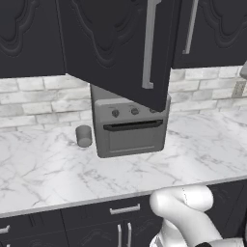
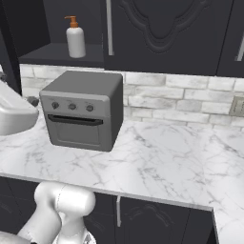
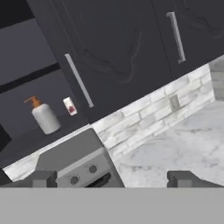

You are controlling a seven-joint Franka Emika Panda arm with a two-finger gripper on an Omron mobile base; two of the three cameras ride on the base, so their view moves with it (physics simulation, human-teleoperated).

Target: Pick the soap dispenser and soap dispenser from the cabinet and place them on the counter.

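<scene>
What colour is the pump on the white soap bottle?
Orange, on the white soap dispenser; clearest in the right base view.

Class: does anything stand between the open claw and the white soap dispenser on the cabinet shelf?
Nothing visible does. In the hand view the claw is open, the white soap dispenser stands clear on the shelf, and the cabinet door is swung aside.

White soap dispenser [image 2: 75,39] stands on cabinet shelf [image 2: 57,53]; oven [image 2: 83,110] on counter [image 2: 157,157].
</scene>
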